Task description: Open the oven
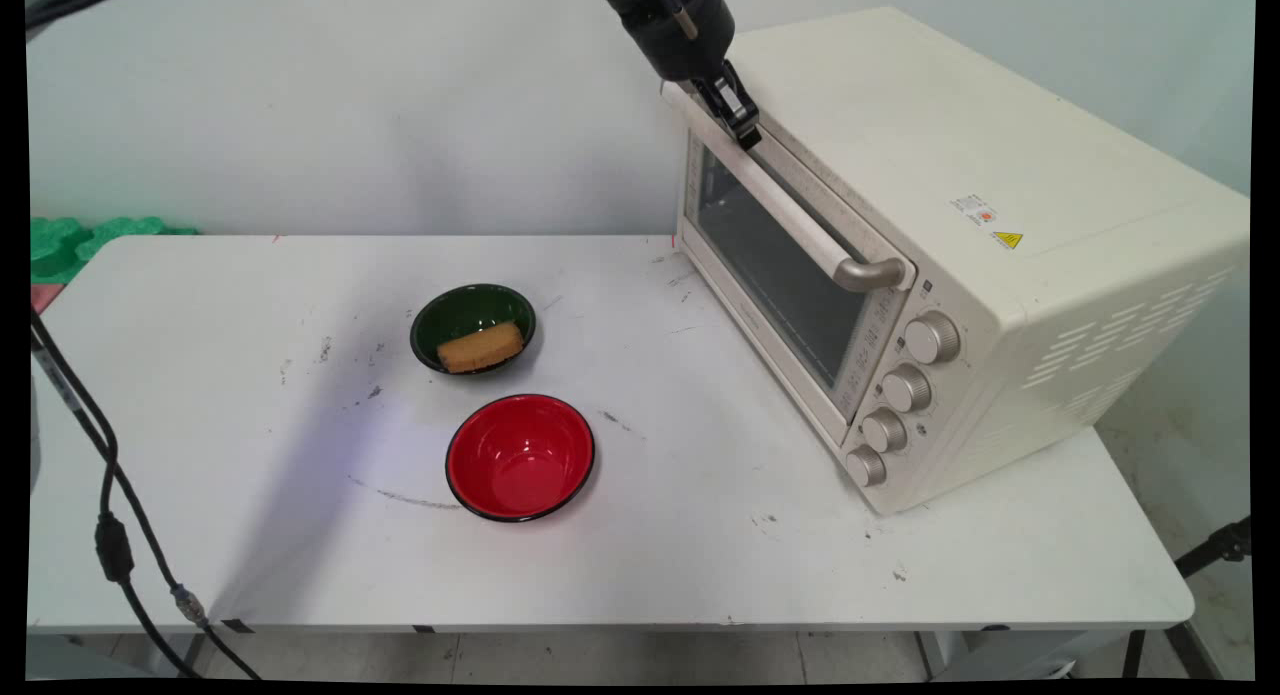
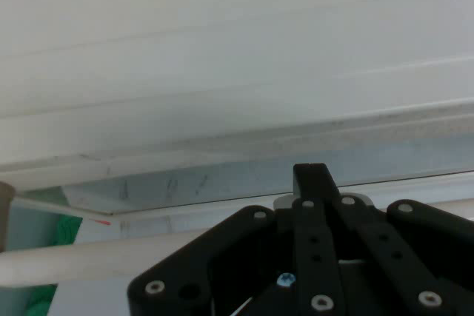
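Note:
My black gripper (image 1: 744, 127) hangs from the top edge and is shut. Its fingertips are tucked behind the middle part of the cream handle bar (image 1: 800, 210) of the toaster oven (image 1: 960, 225). The oven door (image 1: 775, 265) with its glass pane looks closed. In the hand view the shut gripper (image 2: 311, 177) reaches past the handle bar (image 2: 74, 264), which runs across behind the linkage, and the oven's cream front (image 2: 237, 72) fills the upper part.
A dark green bowl (image 1: 450, 315) holding a tan sponge-like block (image 1: 481, 347) stands at mid-table. A red bowl (image 1: 520, 458) sits just in front of it. Several knobs (image 1: 905, 387) line the oven's right front. Black cables (image 1: 105, 495) hang at the left edge.

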Controlling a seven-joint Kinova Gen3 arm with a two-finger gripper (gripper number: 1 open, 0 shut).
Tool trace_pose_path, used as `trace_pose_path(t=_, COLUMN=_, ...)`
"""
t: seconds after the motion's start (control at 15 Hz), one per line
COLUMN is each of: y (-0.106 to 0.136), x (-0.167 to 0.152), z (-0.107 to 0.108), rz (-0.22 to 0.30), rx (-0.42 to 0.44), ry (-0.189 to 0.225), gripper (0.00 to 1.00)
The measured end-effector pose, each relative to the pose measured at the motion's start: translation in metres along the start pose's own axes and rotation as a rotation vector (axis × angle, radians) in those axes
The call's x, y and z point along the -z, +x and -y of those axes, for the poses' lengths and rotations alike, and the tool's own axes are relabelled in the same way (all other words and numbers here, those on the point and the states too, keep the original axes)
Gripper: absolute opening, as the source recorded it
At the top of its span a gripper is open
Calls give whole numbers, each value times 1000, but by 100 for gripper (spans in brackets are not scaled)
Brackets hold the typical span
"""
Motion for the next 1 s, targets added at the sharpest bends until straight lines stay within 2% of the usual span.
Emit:
trace_pose_path(t=0.67, y=-21, x=-13, z=0, rz=23, rx=-9, ry=-8, gripper=0)
trace_pose_path(t=1.0, y=-50, x=5, z=-3, rz=-19, rx=11, ry=-47, gripper=0)
